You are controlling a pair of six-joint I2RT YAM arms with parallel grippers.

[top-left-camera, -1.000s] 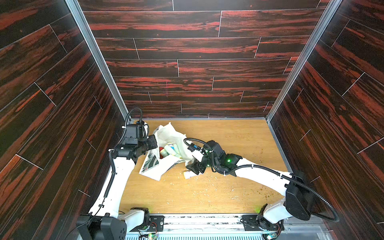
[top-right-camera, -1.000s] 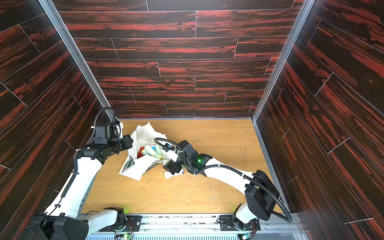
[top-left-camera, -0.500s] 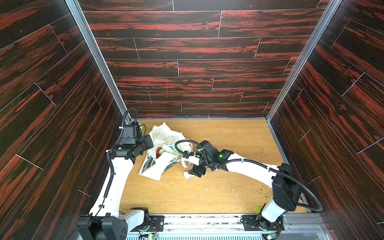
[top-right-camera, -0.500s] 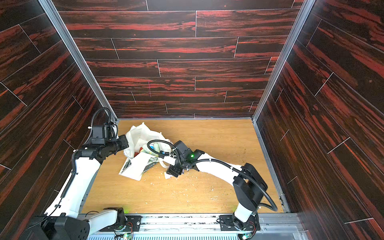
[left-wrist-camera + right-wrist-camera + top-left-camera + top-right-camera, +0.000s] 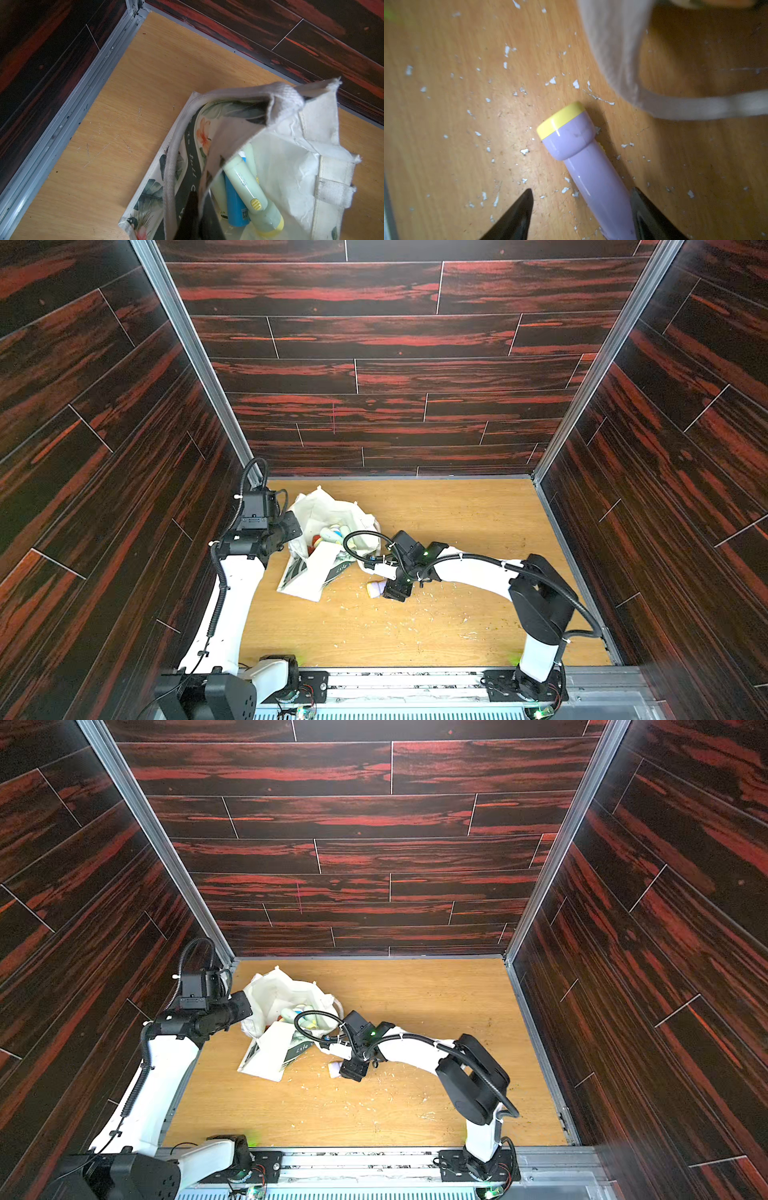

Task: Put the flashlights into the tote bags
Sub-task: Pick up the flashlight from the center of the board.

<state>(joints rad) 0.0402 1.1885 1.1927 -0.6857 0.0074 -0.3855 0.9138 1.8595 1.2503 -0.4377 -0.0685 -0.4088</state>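
Right wrist view: my right pincer (image 5: 581, 190) gapes astride the lavender flashlight (image 5: 583, 162) on the worktop (image 5: 446, 104); my left pincer (image 5: 200, 205) clamps the tote bag (image 5: 280, 166).

bag handle (image 5: 695, 108) beside flashlight (image 5: 591, 176), open tabletop (image 5: 457, 522) beyond

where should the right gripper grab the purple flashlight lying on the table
Grip the slim barrel of the lavender flashlight, behind its wider yellow-rimmed head, coming down from above. It lies flat on the table, so the right gripper can probably close across the narrow barrel.
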